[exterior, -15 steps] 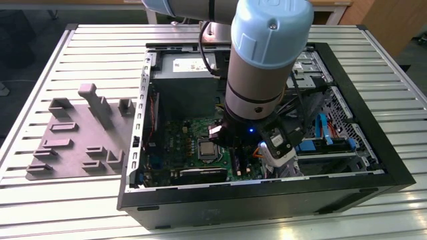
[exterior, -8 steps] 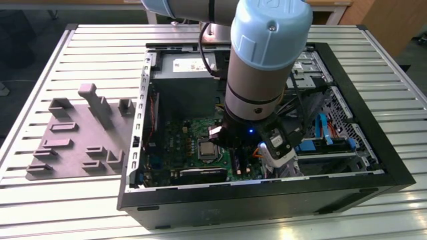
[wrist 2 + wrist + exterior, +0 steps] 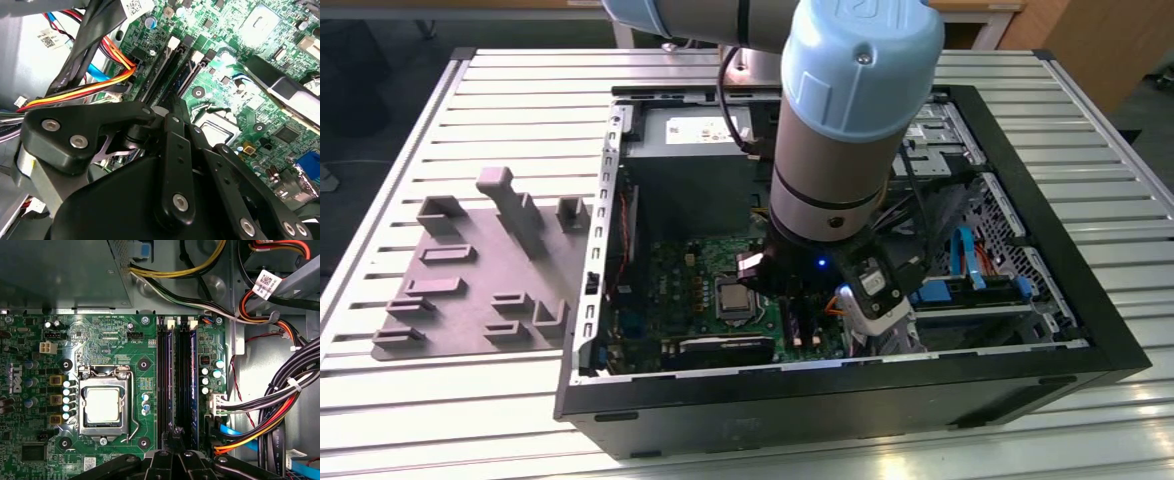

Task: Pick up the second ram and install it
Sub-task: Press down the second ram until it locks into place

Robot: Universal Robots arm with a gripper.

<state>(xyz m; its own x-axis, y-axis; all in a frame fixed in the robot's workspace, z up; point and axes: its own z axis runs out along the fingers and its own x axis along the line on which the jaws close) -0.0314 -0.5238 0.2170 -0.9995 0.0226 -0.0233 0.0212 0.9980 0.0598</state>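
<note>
My gripper [image 3: 176, 432] hangs low inside the open computer case [image 3: 854, 395], over the green motherboard [image 3: 115, 340]. Its black fingertips look pressed together with no gap, right at the near end of the two long dark memory slots [image 3: 176, 375]. In the second wrist view the gripper [image 3: 172, 107] meets the board just short of those slots [image 3: 172, 65]. I cannot tell the second ram apart from the dark slots, nor whether a stick sits in either one. In the exterior view the arm's wrist covers most of the gripper [image 3: 767, 285].
A CPU socket [image 3: 102, 405] lies beside the slots. Bundled black, orange and blue cables [image 3: 270, 405] crowd the slots' other side. The power supply [image 3: 680, 130] fills the case's far left corner. A grey moulded tray [image 3: 467, 300] with upright blocks lies outside, on the exterior view's left.
</note>
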